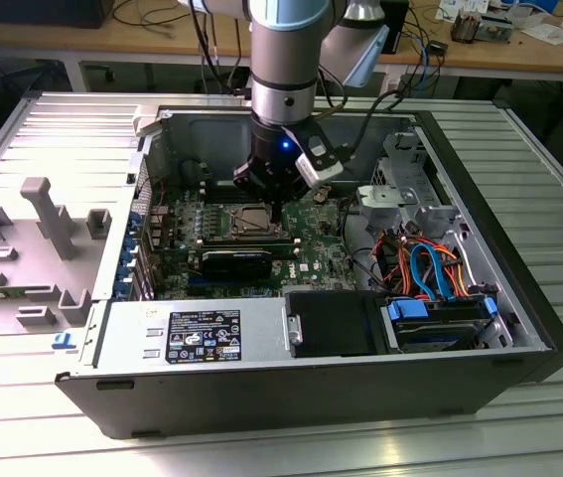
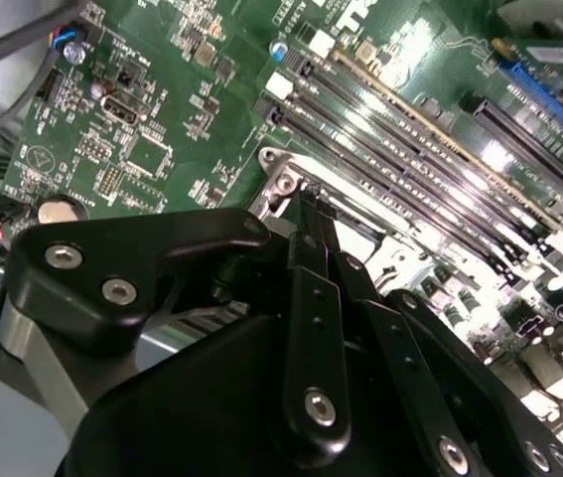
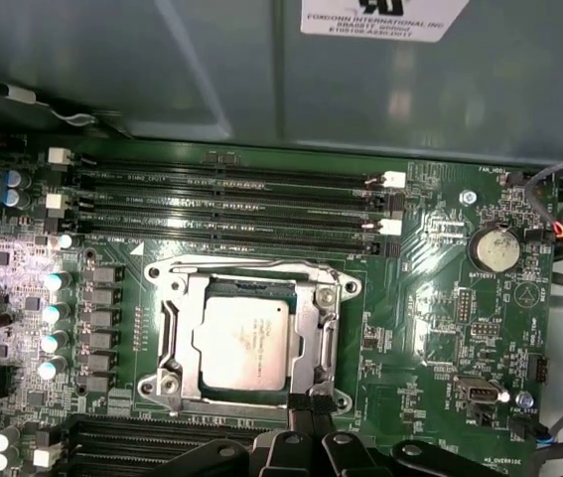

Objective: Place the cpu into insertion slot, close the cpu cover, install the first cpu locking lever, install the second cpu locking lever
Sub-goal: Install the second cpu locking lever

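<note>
Black jaws, pressed together, touch the edge of the cpu cover (image 3: pixel 306 343) framing the cpu (image 3: pixel 244 341).

Ribbed grey metal tabletop (image 1: pixel 539 179); wooden desk (image 1: pixel 92 42) behind, cluttered with cables; bright overhead light
</note>
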`<state>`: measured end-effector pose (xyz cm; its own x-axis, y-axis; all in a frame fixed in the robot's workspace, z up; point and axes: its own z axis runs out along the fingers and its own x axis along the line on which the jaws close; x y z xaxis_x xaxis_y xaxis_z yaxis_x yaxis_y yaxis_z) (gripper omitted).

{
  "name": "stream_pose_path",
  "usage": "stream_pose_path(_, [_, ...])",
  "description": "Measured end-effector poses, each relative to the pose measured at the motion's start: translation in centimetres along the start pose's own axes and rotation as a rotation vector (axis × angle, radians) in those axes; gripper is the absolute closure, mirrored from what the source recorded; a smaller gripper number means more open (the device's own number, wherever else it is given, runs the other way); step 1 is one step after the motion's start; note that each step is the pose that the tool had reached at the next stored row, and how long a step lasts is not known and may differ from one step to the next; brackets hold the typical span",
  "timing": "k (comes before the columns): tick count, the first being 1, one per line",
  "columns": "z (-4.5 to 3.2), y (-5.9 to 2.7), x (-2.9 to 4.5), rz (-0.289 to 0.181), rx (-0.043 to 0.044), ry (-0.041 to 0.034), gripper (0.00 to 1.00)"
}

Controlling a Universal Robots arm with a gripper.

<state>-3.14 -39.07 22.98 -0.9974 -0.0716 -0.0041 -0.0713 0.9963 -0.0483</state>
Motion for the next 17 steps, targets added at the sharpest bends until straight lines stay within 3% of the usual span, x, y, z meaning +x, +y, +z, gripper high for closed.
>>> stream_pose_path(4, [-0.41,-0.11,0.00,0.000,0.0009,0.0006,0.89])
stream_pose_path(7, [-0.38,-0.18,0.01,-0.001,0.0096,0.0029,0.89])
stream_pose_path(13, [-0.23,-1.23,0.11,-0.006,0.0116,0.0031,0.89])
stream_pose_path(17, [-0.11,-1.28,0.14,-0.080,0.0112,0.0014,0.89])
